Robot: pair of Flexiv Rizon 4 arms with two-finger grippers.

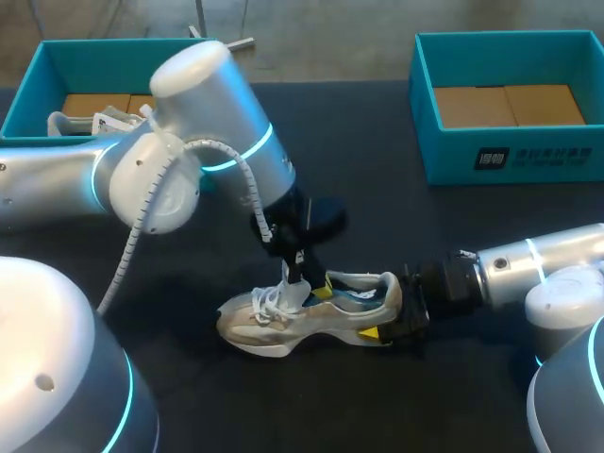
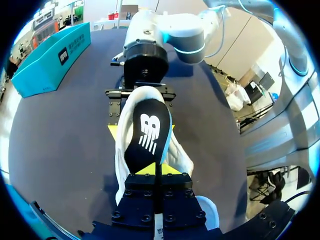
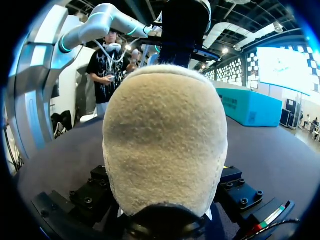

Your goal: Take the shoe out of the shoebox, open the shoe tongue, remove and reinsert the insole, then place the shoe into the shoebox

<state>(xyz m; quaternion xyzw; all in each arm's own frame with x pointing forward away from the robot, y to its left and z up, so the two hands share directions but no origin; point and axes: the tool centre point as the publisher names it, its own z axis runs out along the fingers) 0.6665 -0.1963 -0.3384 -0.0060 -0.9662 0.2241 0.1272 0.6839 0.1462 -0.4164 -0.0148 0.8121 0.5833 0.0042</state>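
**Now: shoe out on the desk, held at both ends**

At the far left a teal shoebox (image 1: 28,90) stands with another pale shoe (image 1: 80,123) inside it. The left arm (image 1: 217,113) comes over from that side and points down at the middle of the dark desk (image 1: 377,217). Its left fingers (image 2: 137,197) are drawn close together above the laces. In the left wrist view they pinch the front end of the black insole (image 2: 147,135), which runs back from them over the shoe's opening toward the heel.

The shoe (image 1: 274,326), cream and grey with white laces, rests sole-down on the desk. It sits outside both boxes, toe to the left and heel to the right.

The right arm (image 1: 538,260) reaches in low and level. Its right fingers (image 3: 92,192) clamp the heel from both sides, and the fuzzy heel back faces the right wrist camera.

At the far right a second teal shoebox (image 1: 444,160) stands well apart from the shoe, holding only brown cardboard (image 1: 510,104).
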